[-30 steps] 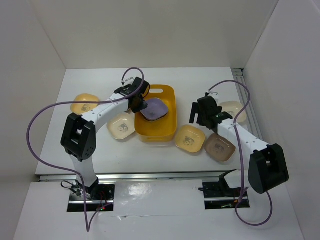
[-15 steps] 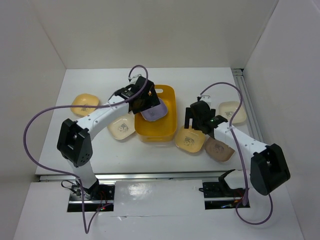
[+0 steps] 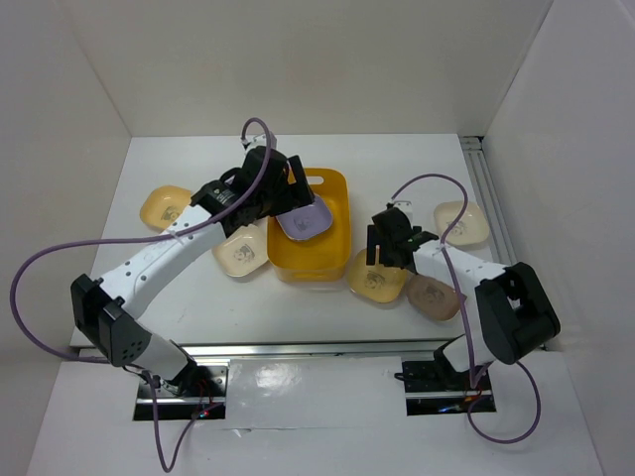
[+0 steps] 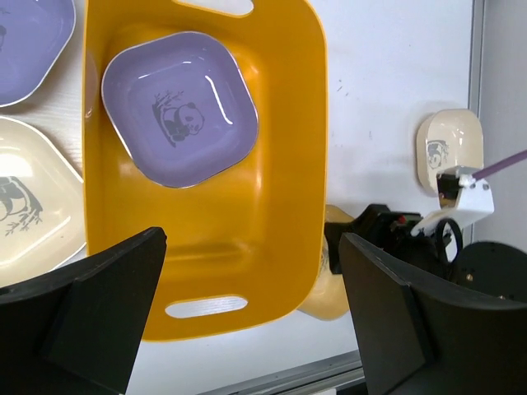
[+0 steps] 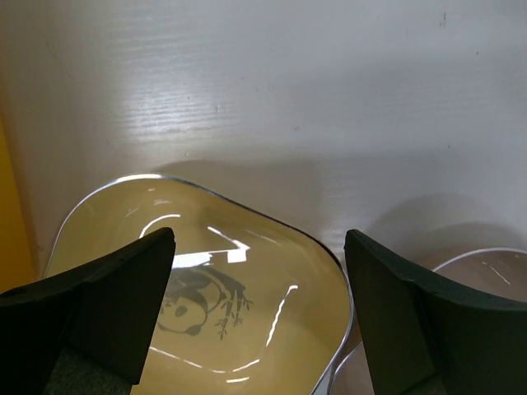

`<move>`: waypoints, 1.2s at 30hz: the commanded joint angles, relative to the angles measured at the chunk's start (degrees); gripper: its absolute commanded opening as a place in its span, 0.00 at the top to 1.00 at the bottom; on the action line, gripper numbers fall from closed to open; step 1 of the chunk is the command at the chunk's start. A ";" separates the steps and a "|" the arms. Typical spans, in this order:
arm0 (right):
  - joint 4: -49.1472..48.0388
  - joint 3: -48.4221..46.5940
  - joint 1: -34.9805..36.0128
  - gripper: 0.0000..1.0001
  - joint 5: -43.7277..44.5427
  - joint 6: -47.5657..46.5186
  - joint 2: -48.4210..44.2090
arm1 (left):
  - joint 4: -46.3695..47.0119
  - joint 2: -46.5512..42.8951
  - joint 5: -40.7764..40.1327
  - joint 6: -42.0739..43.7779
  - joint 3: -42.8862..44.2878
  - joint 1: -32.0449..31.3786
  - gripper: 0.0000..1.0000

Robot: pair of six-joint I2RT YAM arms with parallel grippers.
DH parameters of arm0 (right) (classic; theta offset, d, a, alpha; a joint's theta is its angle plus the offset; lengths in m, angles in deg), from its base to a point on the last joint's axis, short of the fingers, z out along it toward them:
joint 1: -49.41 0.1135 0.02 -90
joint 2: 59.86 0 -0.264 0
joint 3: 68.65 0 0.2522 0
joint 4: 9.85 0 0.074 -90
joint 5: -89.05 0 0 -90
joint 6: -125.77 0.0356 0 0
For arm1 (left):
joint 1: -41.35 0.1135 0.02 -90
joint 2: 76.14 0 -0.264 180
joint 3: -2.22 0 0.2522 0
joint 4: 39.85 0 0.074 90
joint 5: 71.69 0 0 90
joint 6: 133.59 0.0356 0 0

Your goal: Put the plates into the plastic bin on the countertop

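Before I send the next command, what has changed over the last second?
The left gripper opened and let go of the lavender plate, which now lies in the plastic bin. The right gripper moved down and hovers open over the yellow plate. The brown plate, left cream plate, tan plate and bin stayed put.

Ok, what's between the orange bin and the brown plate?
The yellow plate lies between the bin and the brown plate, with the open right gripper over it. The top view shows this.
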 commanded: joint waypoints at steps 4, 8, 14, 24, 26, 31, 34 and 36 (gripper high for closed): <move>-4.57 0.22 -2.55 0.11 2.00 -1.07 2.44 | -0.68 -2.70 -0.81 2.12 -1.99 0.19 0.00; -3.95 -0.31 -6.32 0.15 2.01 -1.07 3.67 | -0.68 -3.23 -0.82 2.12 -3.30 0.19 0.00; -4.48 -0.92 -7.65 0.19 1.48 -1.07 3.68 | -0.68 -2.61 0.41 2.12 -3.31 0.72 0.00; -7.73 -7.51 -11.16 0.62 0.59 -1.60 12.27 | -0.15 -3.66 0.94 3.26 -5.59 2.47 0.00; -6.07 -9.35 -11.69 0.84 2.09 -1.60 13.69 | -0.15 -4.36 0.94 3.26 -6.20 3.18 0.00; -3.08 -18.14 -11.69 1.00 7.18 -0.90 14.84 | -2.17 -6.21 -1.78 3.79 -6.74 3.88 0.00; 0.87 -24.82 -11.69 1.00 11.39 -0.90 13.97 | -4.45 -7.70 -4.42 3.26 -6.74 4.41 0.00; 3.86 -28.69 -11.08 1.00 15.25 -0.29 12.04 | -6.03 -9.28 -6.09 2.65 -7.35 4.93 0.00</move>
